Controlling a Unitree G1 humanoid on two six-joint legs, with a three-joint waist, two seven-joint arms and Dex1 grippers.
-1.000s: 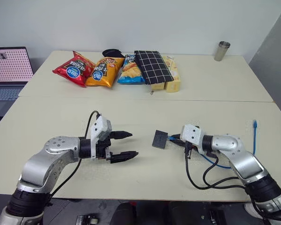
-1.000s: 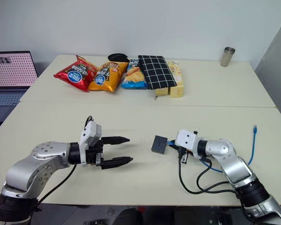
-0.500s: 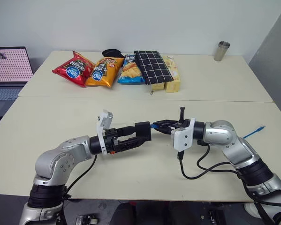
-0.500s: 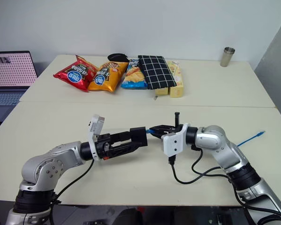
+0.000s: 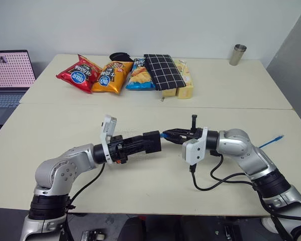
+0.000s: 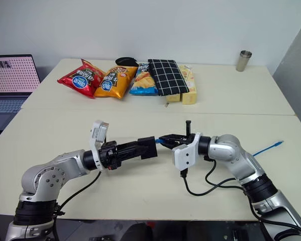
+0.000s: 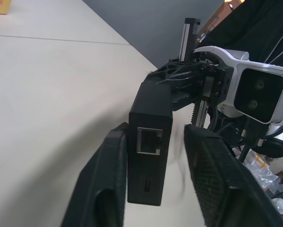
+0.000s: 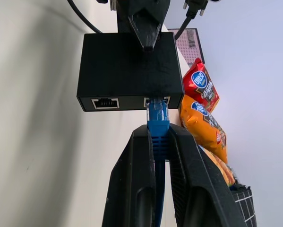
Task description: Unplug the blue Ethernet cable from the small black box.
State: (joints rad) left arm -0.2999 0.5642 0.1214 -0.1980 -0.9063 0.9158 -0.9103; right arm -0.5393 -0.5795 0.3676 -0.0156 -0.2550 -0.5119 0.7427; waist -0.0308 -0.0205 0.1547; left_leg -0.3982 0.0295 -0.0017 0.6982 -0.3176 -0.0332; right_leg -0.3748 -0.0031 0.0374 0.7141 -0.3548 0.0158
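The small black box (image 8: 117, 71) hangs in the air over the near table, between my two grippers. My left gripper (image 5: 149, 142) reaches in level from the left and is closing on the box; the left wrist view shows the box (image 7: 150, 142) between its fingers (image 7: 108, 179) with an empty port facing the camera. The blue Ethernet cable's plug (image 8: 157, 116) sits in one of the box's two ports. My right gripper (image 5: 166, 135) is shut on that plug from the right. The cable's free end (image 5: 277, 137) sticks out near the table's right edge.
Several snack bags (image 5: 110, 76), a black-and-white checked pouch (image 5: 163, 71) and a yellow pack (image 5: 184, 80) lie in a row on the far table. A metal cup (image 5: 237, 54) stands back right, a laptop (image 5: 7, 75) at the left. A black arm cable (image 5: 215, 182) loops under my right wrist.
The right gripper lifted the box by its plug off the table and swung left. The left gripper reached to the box, and its wide-open fingers began to close on it.
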